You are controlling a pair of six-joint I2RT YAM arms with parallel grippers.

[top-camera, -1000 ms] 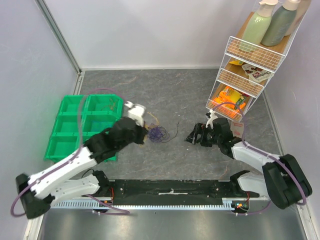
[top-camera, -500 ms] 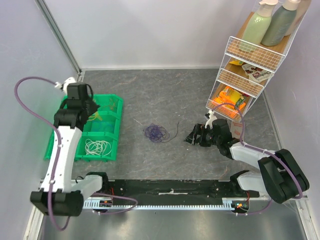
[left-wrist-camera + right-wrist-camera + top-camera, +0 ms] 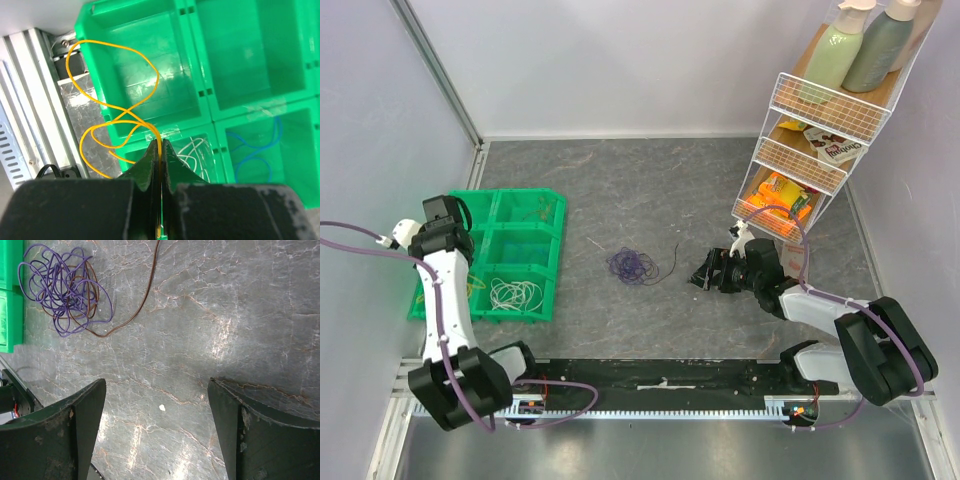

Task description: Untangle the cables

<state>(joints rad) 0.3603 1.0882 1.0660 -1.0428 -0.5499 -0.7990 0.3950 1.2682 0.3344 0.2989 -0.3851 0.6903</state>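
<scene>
A tangle of purple cable [image 3: 632,266] lies on the grey table mid-field, with a thin dark-brown cable [image 3: 672,265] trailing from it to the right. Both show in the right wrist view: the purple tangle [image 3: 60,290] and the brown cable [image 3: 145,290]. My left gripper [image 3: 160,145] is shut on a yellow cable [image 3: 159,136], which hangs in loops over the near-left corner of the green bin [image 3: 200,107]. In the top view that gripper [image 3: 463,270] is at the bin's left side. My right gripper [image 3: 157,390] is open and empty, low over bare table right of the tangle [image 3: 705,278].
The green compartment bin [image 3: 560,215] holds white cables [image 3: 515,293] and a blue cable [image 3: 255,150] in separate compartments. A white wire rack [image 3: 800,160] with bottles and snacks stands at the back right. A metal rail [image 3: 30,125] runs by the bin.
My left arm left the purple tangle, swung over the bin, and now sits at its near-left side with the yellow cable. The right arm barely moved.
</scene>
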